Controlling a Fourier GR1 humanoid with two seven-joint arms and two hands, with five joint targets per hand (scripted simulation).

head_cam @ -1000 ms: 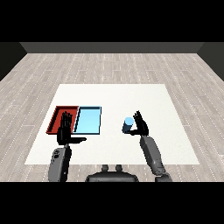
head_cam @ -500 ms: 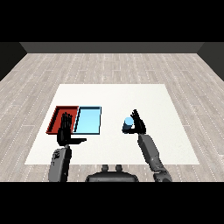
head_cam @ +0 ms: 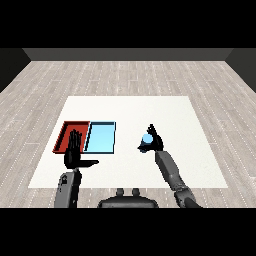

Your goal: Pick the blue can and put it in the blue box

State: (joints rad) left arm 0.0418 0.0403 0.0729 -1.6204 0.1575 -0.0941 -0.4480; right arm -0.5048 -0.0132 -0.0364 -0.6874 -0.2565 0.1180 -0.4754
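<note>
1. Blue in a pale, sky-like shade, the blue can [head_cam: 146, 139] shows as a small rounded shape with a lighter top face; most of its body is covered by dark fingers, so its side wall and any marking cannot be made out.
2. It sits within the right robot hand [head_cam: 154, 141], whose fingers and thumb are still open round it, not yet gripping it, on the white table [head_cam: 185, 120], right of the trays and well apart from them.
3. The can still rests on the table and is not lifted off it.
4. The light blue tray [head_cam: 102, 137] lies flat on the table's left part, its long side touching the red tray [head_cam: 67, 134] to its left.
5. The left robot hand [head_cam: 75, 154] is spread wide, fingers straight and pointing away from the robot, thumb stuck out to the right; it holds nothing and covers the near edge of the red tray.
6. Both grey forearms come in from the lower corners.
</note>
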